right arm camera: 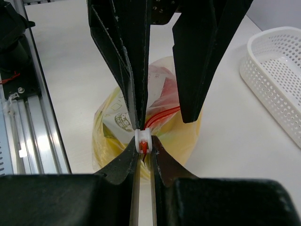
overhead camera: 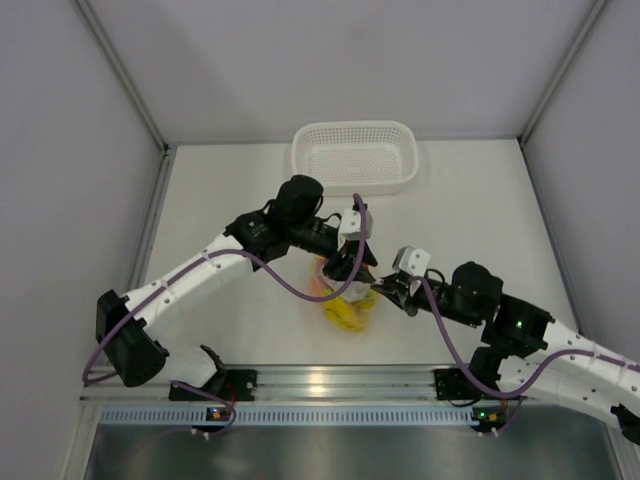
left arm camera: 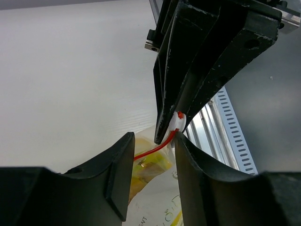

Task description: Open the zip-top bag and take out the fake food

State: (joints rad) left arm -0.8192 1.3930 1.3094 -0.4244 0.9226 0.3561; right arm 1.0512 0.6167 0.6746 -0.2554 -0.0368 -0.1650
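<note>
The right pincer (right arm camera: 143,144) clenches the white slider (right arm camera: 142,137) of the zip-top bag (right arm camera: 109,123); the left pincer (left arm camera: 153,141) straddles its red zip strip (left arm camera: 149,151), jaws parted. The bag seems unopened, fake food (overhead camera: 348,316) inside, beneath both pincers.

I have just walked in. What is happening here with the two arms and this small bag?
The robot appears to be starting to open the zip-top bag. The right gripper is pinched shut on the bag's white slider. The left gripper faces it from the opposite side, jaws apart, straddling the red zip strip beside the slider without clamping it. The yellow fake food is inside the bag. The white basket stands beyond it.
</note>
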